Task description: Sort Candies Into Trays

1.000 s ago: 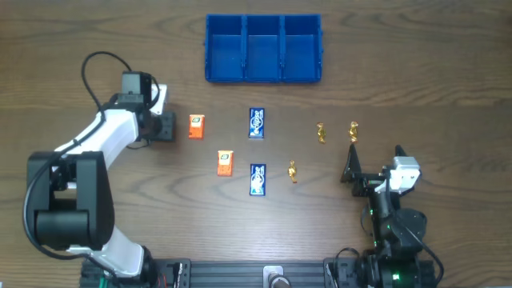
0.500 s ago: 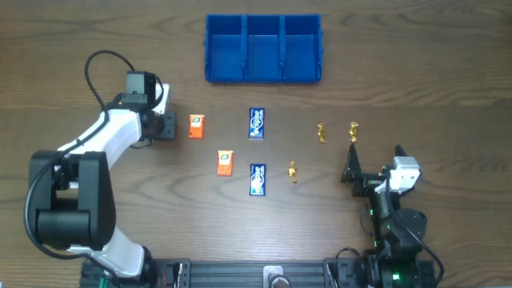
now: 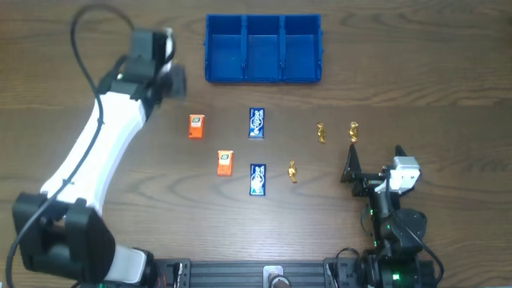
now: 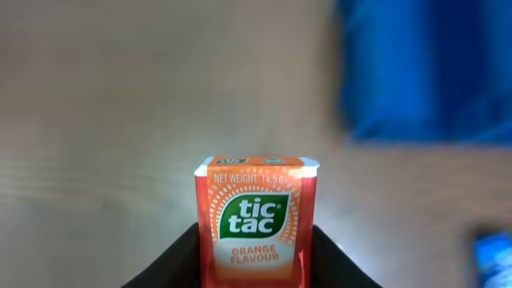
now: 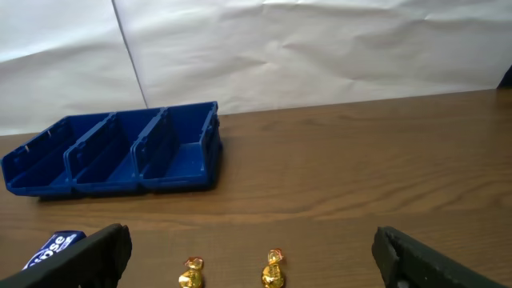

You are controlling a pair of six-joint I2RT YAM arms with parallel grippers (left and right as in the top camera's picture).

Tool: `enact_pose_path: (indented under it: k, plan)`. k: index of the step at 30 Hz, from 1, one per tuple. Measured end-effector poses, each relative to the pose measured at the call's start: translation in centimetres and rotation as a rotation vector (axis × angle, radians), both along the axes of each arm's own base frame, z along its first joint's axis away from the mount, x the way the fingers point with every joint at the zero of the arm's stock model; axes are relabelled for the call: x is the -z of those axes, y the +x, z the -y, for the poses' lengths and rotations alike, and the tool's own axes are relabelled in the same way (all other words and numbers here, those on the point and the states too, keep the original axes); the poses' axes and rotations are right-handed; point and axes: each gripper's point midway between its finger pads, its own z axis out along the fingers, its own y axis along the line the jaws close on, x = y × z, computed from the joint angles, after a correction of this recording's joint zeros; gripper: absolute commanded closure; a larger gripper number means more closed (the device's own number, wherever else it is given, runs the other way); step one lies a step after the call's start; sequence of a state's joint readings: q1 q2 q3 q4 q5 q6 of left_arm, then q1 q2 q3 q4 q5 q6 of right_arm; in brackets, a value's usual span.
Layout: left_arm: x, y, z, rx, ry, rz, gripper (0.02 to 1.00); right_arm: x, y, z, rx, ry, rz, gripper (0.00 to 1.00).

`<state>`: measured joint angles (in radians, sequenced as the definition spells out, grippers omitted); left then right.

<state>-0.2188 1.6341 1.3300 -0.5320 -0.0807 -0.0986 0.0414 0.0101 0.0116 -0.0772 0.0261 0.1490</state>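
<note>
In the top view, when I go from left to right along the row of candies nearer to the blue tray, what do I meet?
orange box → blue packet → left gold candy → right gold candy

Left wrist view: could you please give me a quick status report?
Left jaws shut on orange candy box. Right jaws open near gold candies. Nothing between box and blue tray.

The dark brown wooden table (image 3: 448,72) bears a blue plastic three-compartment tray (image 3: 264,78); in front of it lie two orange plastic mint boxes (image 3: 196,126) toward its left end, two blue wrapped packets (image 3: 256,124) before its middle, and three gold foil-wrapped candies (image 3: 321,133) toward its right end
</note>
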Motion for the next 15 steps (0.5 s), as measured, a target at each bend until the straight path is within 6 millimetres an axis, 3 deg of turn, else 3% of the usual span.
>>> enact_pose_path:
  k: [4, 7, 9, 11, 15]
  plan:
    - [-7.2, 2.3, 4.6, 0.037, -0.015, 0.165, 0.68, 0.0, 0.0, 0.0, 0.0, 0.0, 0.0, 0.003]
    - [-9.7, 4.6, 7.3, 0.053, -0.018, 0.225, 0.673, 0.0, 0.0, 0.0, 0.0, 0.0, 0.0, 0.003]
    - [-9.6, 6.3, 8.8, 0.057, -0.015, 0.231, 0.676, 0.0, 0.0, 0.0, 0.0, 0.0, 0.0, 0.003]
    - [-8.2, 8.1, 10.2, 0.059, -0.011, 0.215, 0.676, 0.0, 0.0, 0.0, 0.0, 0.0, 0.0, 0.003]
    - [-2.7, 10.2, 11.9, 0.056, 0.012, 0.115, 0.673, 0.0, 0.0, 0.0, 0.0, 0.0, 0.0, 0.003]
